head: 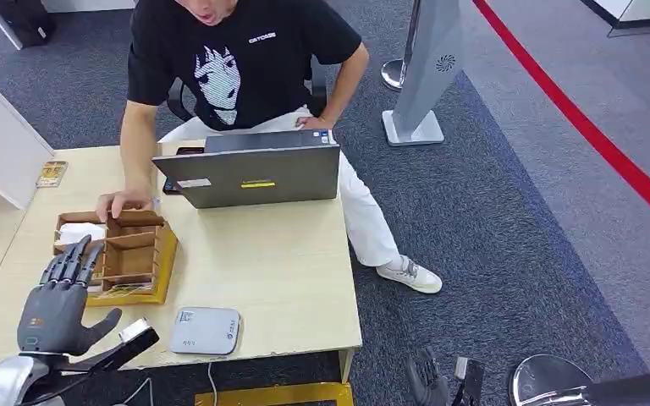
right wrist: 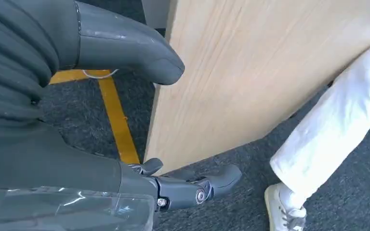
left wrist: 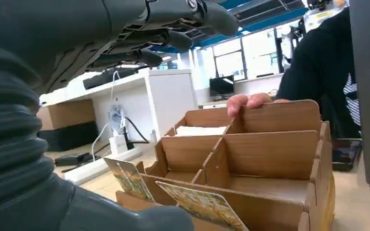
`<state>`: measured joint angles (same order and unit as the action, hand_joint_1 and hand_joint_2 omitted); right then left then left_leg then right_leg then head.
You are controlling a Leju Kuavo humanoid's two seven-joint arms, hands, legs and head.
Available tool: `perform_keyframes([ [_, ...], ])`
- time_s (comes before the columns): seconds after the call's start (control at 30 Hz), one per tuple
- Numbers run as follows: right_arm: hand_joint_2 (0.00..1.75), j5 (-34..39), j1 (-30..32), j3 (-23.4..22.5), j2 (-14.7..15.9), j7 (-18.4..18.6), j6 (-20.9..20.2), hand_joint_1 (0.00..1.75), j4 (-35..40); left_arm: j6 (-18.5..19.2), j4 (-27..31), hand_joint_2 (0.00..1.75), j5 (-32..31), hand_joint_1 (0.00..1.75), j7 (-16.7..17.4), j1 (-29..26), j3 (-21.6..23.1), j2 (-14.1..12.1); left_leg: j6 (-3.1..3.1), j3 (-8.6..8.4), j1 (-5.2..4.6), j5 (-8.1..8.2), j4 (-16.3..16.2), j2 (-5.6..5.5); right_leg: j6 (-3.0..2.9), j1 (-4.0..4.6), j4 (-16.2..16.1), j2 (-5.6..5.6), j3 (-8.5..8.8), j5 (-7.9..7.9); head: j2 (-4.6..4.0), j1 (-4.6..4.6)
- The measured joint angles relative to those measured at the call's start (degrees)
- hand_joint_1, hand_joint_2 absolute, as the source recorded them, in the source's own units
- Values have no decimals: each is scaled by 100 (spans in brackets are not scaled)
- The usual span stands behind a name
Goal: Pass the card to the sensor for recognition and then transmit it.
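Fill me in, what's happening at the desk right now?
The robot's left hand hovers open, fingers extended, over the near end of the cardboard divider box, holding nothing. Cards stand in the box's near slots. A seated person's hand holds the box's far wall, beside an open laptop. The grey sensor sits untouched near the table's front edge. The right hand hangs empty beside the table. No card picked yet.

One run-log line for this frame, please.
left hand: open, raised beside organizer | right hand: hanging beside table, holds nothing | cards: in organizer's front slot | person's hand: on organizer | sensor: untouched
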<state>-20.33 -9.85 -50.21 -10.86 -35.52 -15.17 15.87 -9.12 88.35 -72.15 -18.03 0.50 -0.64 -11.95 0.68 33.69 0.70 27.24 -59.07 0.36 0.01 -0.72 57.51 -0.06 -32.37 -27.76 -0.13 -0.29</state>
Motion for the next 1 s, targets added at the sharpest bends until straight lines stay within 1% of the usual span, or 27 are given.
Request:
perform_keyframes([
  [0.3,175,11,-5,0,0,2,-9,0,-2,-103,-83,175,-87,0,135,24,427,-155,0,0,0,0,0,1,0,0,0,1,0,0,0,-2],
  [0.37,175,11,-5,2,0,6,-15,0,-2,-116,-122,175,-213,0,188,36,514,-212,0,1,0,0,0,1,0,0,0,1,0,0,0,0],
  [0.43,175,11,-7,4,0,13,-20,0,-2,-171,-199,175,-433,0,282,62,597,-293,0,0,1,0,0,0,0,0,0,0,-1,0,0,-2],
  [0.53,175,11,-12,13,0,46,-17,0,-2,-330,-407,175,-792,0,510,132,682,-396,1,0,2,0,0,0,0,0,0,0,-1,0,0,-2],
  [0.63,175,11,-16,17,0,59,-17,0,-2,-444,-601,175,-1126,0,778,229,759,-411,1,0,1,-1,0,0,0,0,0,0,0,0,0,-2],
  [1.0,175,11,-17,22,0,72,-15,0,-2,-463,-889,175,-1207,0,831,312,809,-418,1,0,-1,-1,0,0,0,0,0,0,0,0,0,-2],
])
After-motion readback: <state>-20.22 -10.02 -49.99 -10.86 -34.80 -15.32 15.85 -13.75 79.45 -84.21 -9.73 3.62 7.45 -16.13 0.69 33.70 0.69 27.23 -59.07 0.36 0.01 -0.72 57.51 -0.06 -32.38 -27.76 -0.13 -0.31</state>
